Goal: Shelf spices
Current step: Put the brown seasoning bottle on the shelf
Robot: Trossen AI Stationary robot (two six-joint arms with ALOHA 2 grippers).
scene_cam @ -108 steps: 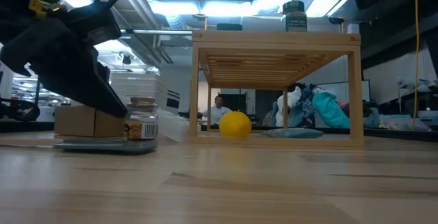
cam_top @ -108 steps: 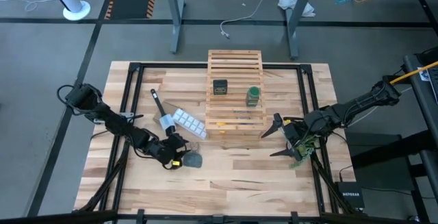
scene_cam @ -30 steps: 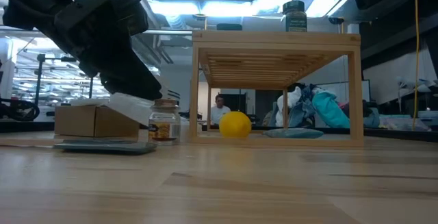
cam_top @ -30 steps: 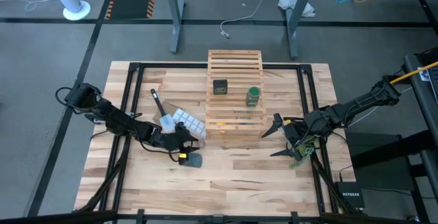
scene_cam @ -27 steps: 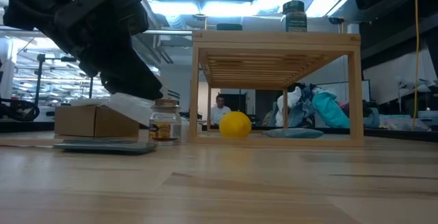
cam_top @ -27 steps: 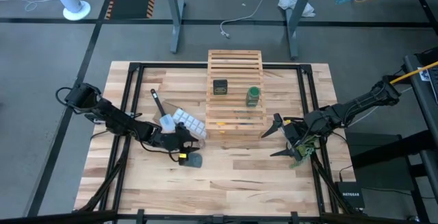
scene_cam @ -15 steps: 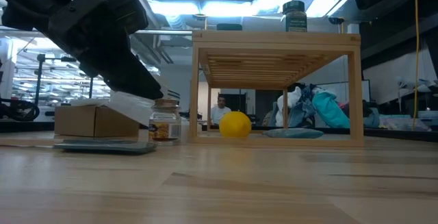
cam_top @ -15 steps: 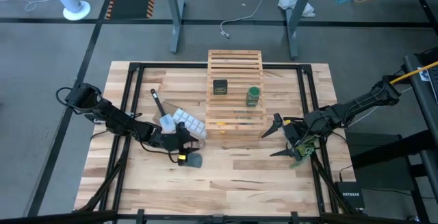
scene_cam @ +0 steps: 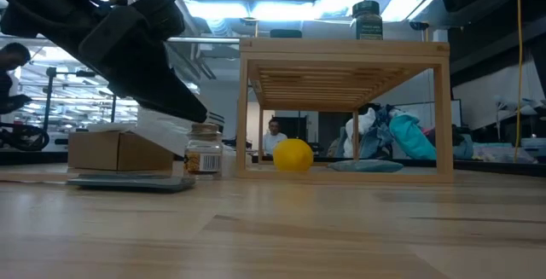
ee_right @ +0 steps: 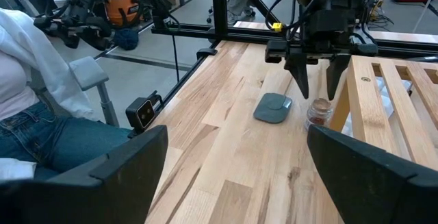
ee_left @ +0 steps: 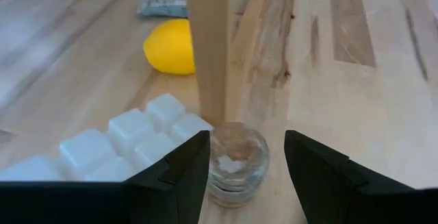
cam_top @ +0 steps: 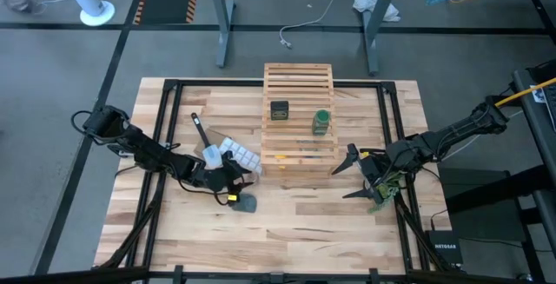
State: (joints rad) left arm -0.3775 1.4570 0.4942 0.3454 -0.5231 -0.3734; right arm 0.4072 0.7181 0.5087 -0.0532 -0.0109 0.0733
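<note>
Jar between open fingers at the rack's corner

Fingers of the left gripper (ee_left: 241,166) are standing on either side of the tiny clear jar (ee_left: 237,161), with a gap showing on one side, so they are spread and not pressing on the glass. The jar, with brownish contents and a brown top, is sitting upright on the butcher-block tabletop (cam_top: 304,223), just beside the front left leg of the wooden slatted shelf (cam_top: 299,117). In the low view the jar (scene_cam: 204,151) is resting on the wood near that leg, with the dark left arm leaning over it from above.

A white ice-cube tray (ee_left: 120,138) is lying close beside the jar, and a yellow lemon-like ball (ee_left: 170,46) is sitting under the shelf. A flat grey-green pad (cam_top: 248,203) is lying on the table near the left gripper (cam_top: 233,180); in the right wrist view the pad (ee_right: 274,107) and the jar (ee_right: 319,112) are sitting side by side but apart.

On top of the shelf, the dark boxy jar (cam_top: 279,109) and the green jar with green lid (cam_top: 321,122) are standing upright, well apart from each other.

The right gripper (cam_top: 358,180) is waiting beyond the shelf's right side, with its fingers spread wide and nothing between them.
</note>
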